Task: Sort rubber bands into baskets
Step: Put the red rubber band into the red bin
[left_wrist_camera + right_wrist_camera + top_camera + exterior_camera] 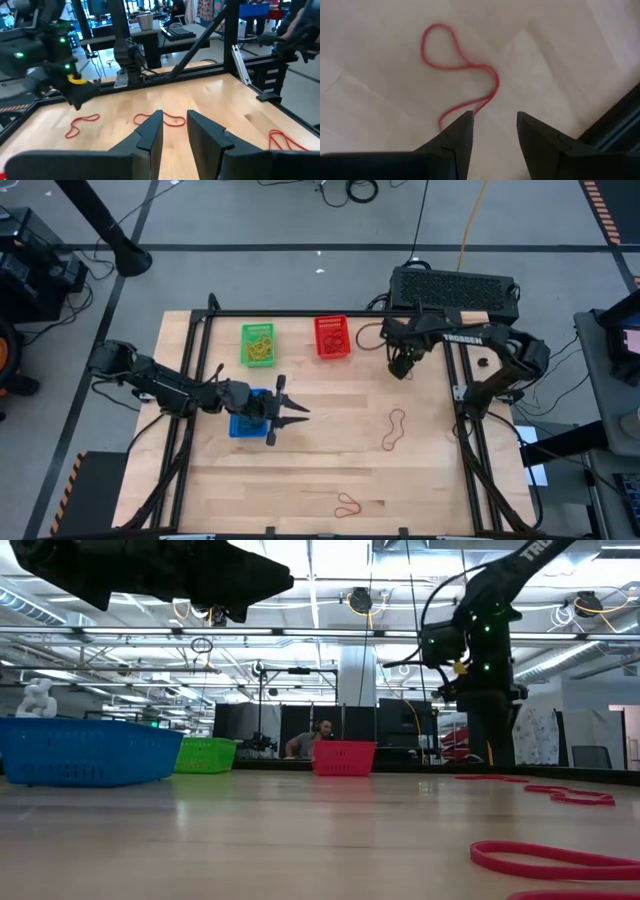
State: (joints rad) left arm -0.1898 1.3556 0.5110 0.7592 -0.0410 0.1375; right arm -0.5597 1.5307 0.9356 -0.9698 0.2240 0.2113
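Three baskets stand on the wooden table: green (pixel 258 345) and red (pixel 332 337) at the far edge, and blue (pixel 246 424) at mid-left, partly under my left arm. My left gripper (pixel 295 412) hovers level just right of the blue basket, open (pixel 174 117) with nothing between its fingers. My right gripper (pixel 402 368) points down right of the red basket, open (pixel 495 117), above a red rubber band (pixel 462 75) that lies flat on the table. Two more red rubber bands lie at mid-right (pixel 395 430) and near the front edge (pixel 347 503).
Loose bands lie in the green basket. A black frame (pixel 300 314) runs around the table. A black box (pixel 455 288) stands behind the far right corner. In the low view a person (pixel 315 740) sits far behind the table. Bare wood lies between the two arms.
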